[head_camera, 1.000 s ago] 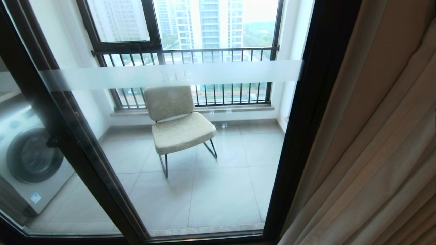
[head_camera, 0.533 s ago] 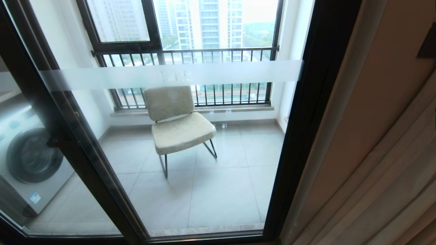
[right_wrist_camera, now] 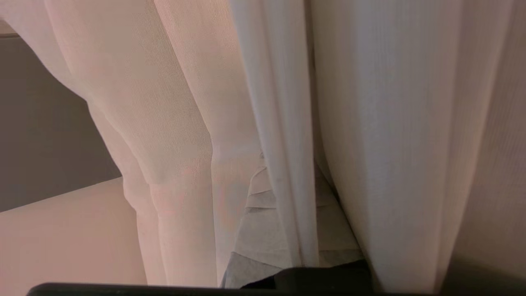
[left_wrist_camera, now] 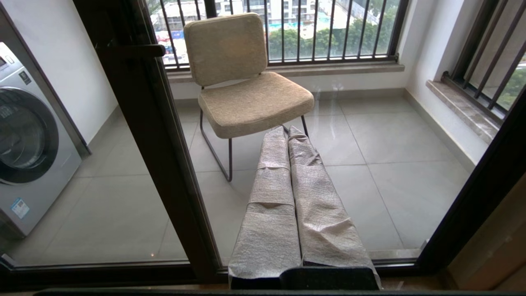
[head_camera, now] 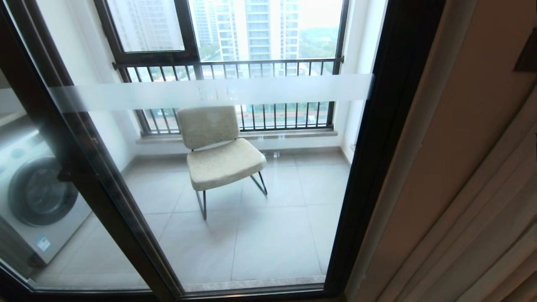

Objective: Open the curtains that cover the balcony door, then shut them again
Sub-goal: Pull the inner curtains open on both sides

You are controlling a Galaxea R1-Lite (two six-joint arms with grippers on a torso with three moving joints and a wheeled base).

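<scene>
The curtains [head_camera: 482,201] hang bunched at the right edge of the head view, beige pleats stacked past the black frame, and the balcony door [head_camera: 235,176] stands fully uncovered: clear glass, frosted band across it, nothing draped over it. So the opening half of the job looks done, and the closing half is what remains, with the fabric yet to be drawn across the glass. Over in the right wrist view, the right gripper [right_wrist_camera: 283,222] is buried in the folds, its wrapped fingers pressed together with a white sheer pleat falling across them; whether any cloth is actually pinched between them cannot be told from here. It sits among both layers, the pale voile and the thicker ribbed fabric beside it. The left gripper [left_wrist_camera: 289,139] is closed and empty, held out low in front of the glass, well apart from the drapes. Beyond the pane sit a chair [head_camera: 216,147] and a washing machine [head_camera: 37,197] on the tiled balcony floor [head_camera: 272,243].
</scene>
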